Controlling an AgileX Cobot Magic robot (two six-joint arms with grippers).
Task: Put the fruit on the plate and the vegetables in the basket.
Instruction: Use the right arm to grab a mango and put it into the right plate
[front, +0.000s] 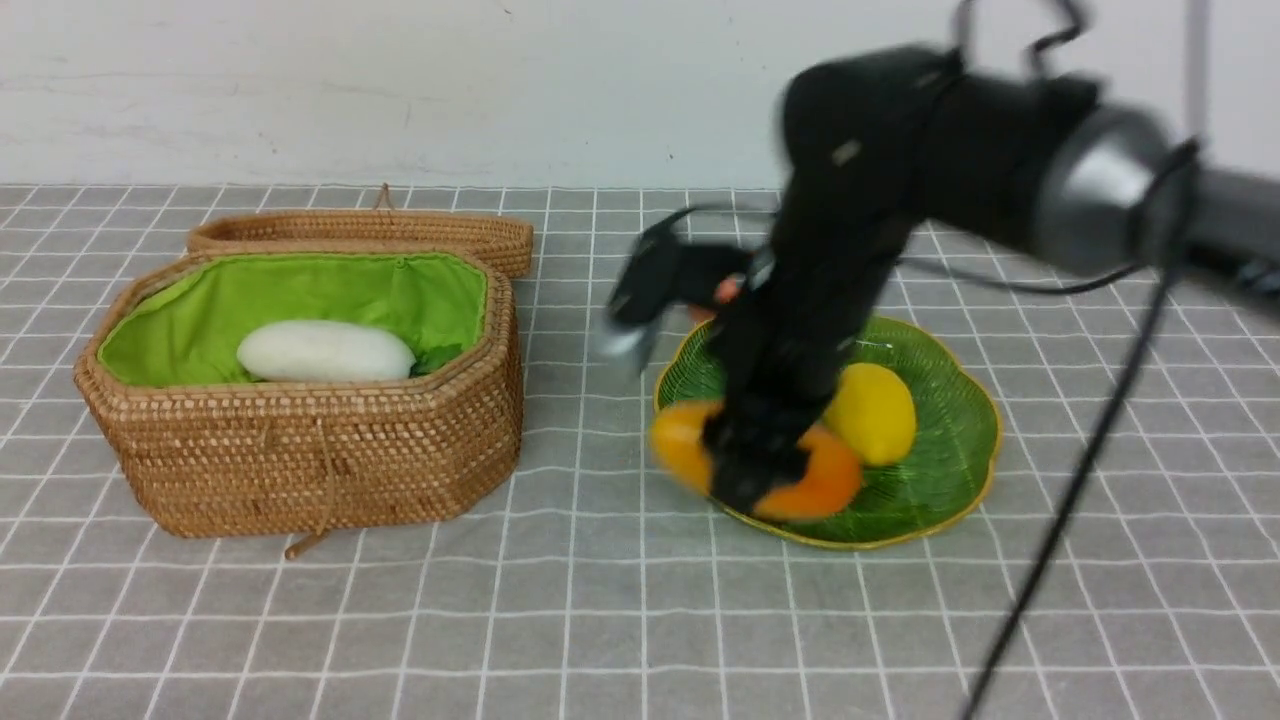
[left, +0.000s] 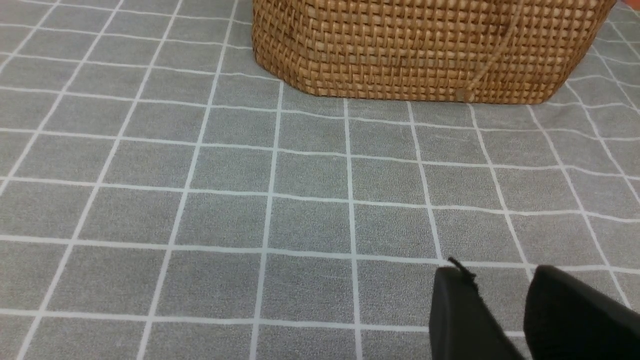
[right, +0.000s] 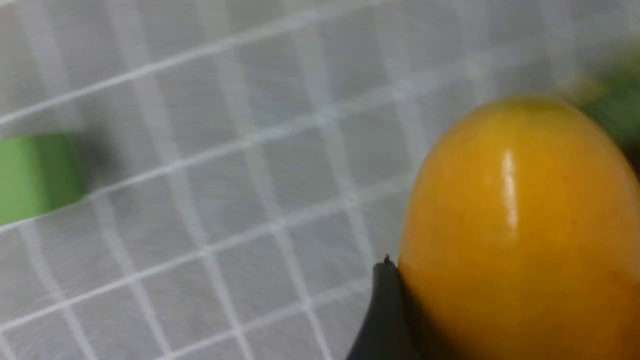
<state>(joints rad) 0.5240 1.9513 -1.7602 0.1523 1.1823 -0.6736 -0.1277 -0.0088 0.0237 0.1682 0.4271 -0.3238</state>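
While the front view alone gives the white vegetable (front: 325, 351) inside the basket (front: 320, 450), the right wrist view alone adds a green block (right: 40, 175). Mango (front: 825, 478): clamped in right gripper (front: 755, 465), over plate's (front: 945, 440) 8 o'clock edge. Lemon (front: 873, 413): on plate, 2 o'clock from mango. Basket: 9 o'clock from plate. Left gripper (left: 500, 272): fingertips apart.
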